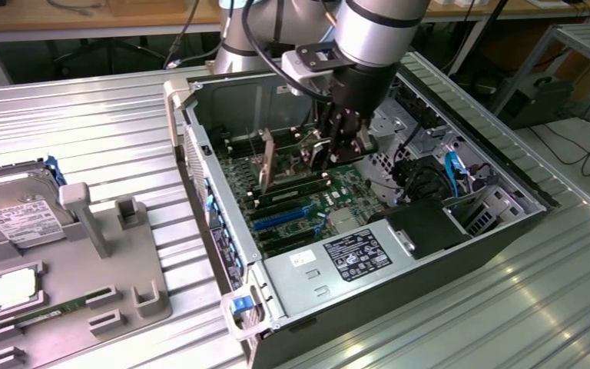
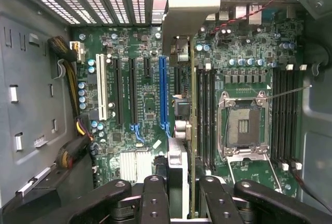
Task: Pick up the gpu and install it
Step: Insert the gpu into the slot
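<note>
Ribbed metal worktop (image 1: 90, 123) under everything, with the PC case (image 1: 197, 154) lying on its side and open on top, which we figured was so the arm could drop straight in. The gripper (image 1: 328, 150) was down inside the case, jaws clamped on the gpu (image 2: 180, 110), one on each face. The card was held on edge over the motherboard (image 2: 129, 110) on the case's floor, probably so its connector edge faced the slots. It lined up just beside the long blue slot (image 2: 163, 89); we couldn't tell if it touched the board. Outside the case, on the exterior view's left, the hard drive (image 1: 13, 211) and RAM stick (image 1: 44, 314) sat in a grey holder (image 1: 80, 261).
</note>
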`<action>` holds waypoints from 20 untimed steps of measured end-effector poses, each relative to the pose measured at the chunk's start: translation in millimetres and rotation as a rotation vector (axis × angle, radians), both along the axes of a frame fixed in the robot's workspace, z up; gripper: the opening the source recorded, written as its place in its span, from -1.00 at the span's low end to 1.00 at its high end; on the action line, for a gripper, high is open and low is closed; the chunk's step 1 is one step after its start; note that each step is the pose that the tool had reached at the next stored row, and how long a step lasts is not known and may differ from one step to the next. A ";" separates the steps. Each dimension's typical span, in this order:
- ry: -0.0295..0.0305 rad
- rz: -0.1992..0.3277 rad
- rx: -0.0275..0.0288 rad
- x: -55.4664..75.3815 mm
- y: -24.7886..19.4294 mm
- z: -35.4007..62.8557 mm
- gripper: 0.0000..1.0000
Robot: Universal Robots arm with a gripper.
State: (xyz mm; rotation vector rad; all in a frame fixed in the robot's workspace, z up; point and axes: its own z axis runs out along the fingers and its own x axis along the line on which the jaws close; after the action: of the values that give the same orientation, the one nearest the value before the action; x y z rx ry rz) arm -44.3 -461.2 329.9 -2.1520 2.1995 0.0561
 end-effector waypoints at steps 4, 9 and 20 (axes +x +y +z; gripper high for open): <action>0.0000 0.000 -0.0006 0.0 0.0 -2.9 -0.44; 0.0000 0.000 -0.0013 0.0 0.0 -7.2 -0.44; 0.0000 0.000 -0.0023 0.0 0.0 -15.2 -0.44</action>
State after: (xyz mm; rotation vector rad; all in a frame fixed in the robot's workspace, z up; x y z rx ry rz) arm -44.3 -461.2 314.8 -2.1532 2.2007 0.0536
